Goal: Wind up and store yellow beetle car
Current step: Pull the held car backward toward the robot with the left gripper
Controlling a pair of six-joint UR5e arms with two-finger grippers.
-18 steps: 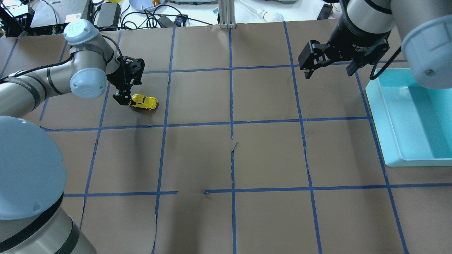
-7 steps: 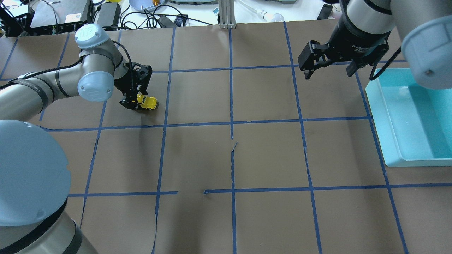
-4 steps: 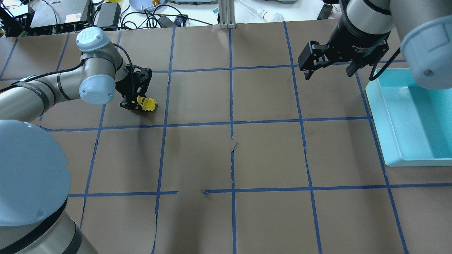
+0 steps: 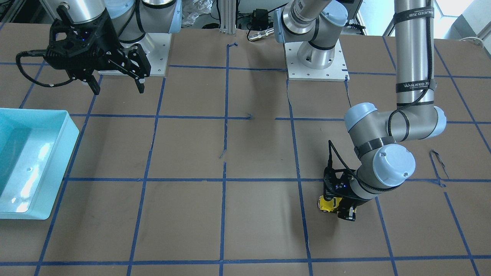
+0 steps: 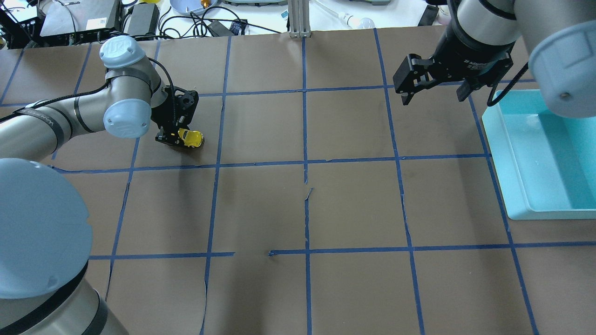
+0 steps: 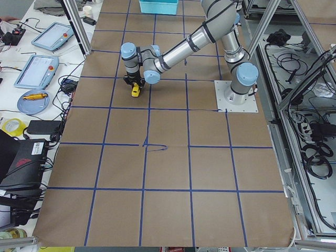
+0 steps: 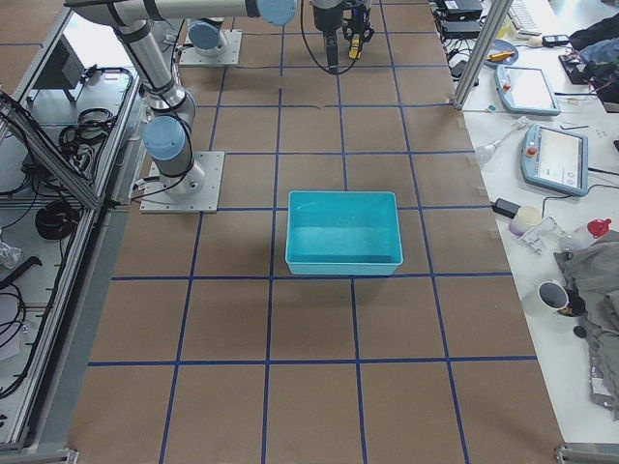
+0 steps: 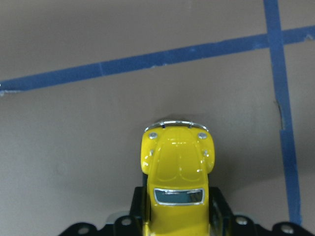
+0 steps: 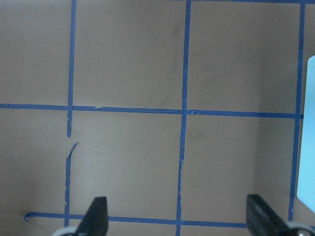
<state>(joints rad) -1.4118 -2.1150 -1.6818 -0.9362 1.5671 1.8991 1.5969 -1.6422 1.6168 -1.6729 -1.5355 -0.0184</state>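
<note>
The yellow beetle car (image 5: 193, 137) stands on the brown paper at the table's far left; it also shows in the front-facing view (image 4: 326, 204) and the exterior left view (image 6: 135, 91). My left gripper (image 5: 179, 138) is down at the table, shut on the car's rear half. In the left wrist view the car's hood (image 8: 178, 157) points away from the camera and the fingers (image 8: 136, 209) press on both of its sides. My right gripper (image 5: 433, 97) hangs open and empty above the table's far right; its fingers (image 9: 96, 216) are wide apart.
A light blue bin (image 5: 511, 153) sits at the right edge of the table, near my right gripper, and shows empty in the front-facing view (image 4: 60, 161). Blue tape lines divide the paper into squares. Cables and devices lie beyond the far edge.
My left gripper came down over the car from behind and closed on it. In the last half second it has drawn the car slightly to the left. The right arm has not moved.
</note>
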